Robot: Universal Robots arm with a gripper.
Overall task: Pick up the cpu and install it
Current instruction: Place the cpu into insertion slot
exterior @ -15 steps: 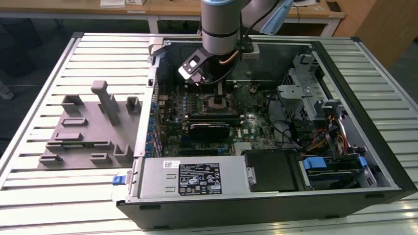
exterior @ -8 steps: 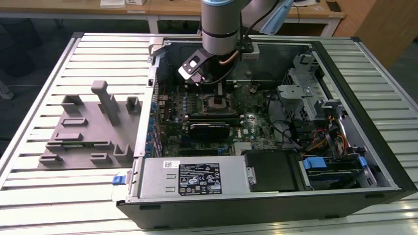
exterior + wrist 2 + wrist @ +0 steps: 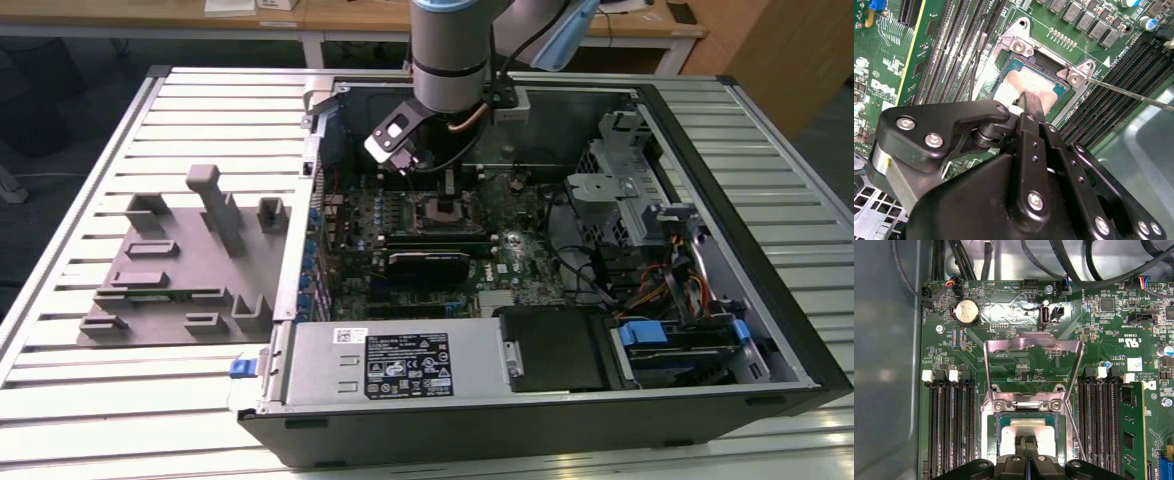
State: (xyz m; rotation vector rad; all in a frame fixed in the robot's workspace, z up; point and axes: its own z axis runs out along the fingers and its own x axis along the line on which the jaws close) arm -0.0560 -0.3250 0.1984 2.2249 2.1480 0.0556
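A slatted metal table (image 3: 80, 400) carries an open computer case (image 3: 787, 330) lying on its side, with a grey holder block (image 3: 160, 280) beside it on the exterior view's left. From where I stand, the arm (image 3: 454, 50) reaches straight down into the case, over the middle of the motherboard (image 3: 534, 275).

(a) Position of the part. The cpu (image 3: 1026, 428) lies flat inside the socket frame (image 3: 988, 440), its silver top facing up and its edges lined up with the frame's opening. It sits between the two banks of memory slots (image 3: 949, 425).

(b) Gripper. In both wrist views the gripper (image 3: 1027, 441) has its two fingers drawn together, with no real gap between them. The tips are at the middle of the cpu's metal top. I cannot tell whether they press on it or hover just clear of it.

(c) Progress. By my reading, pick-up and placement are done, since the chip appears seated. The load plate (image 3: 1031, 347) stands swung up and away from the socket, and the thin lever (image 3: 1134, 96) juts out unlatched. The chip is therefore not yet clamped down.
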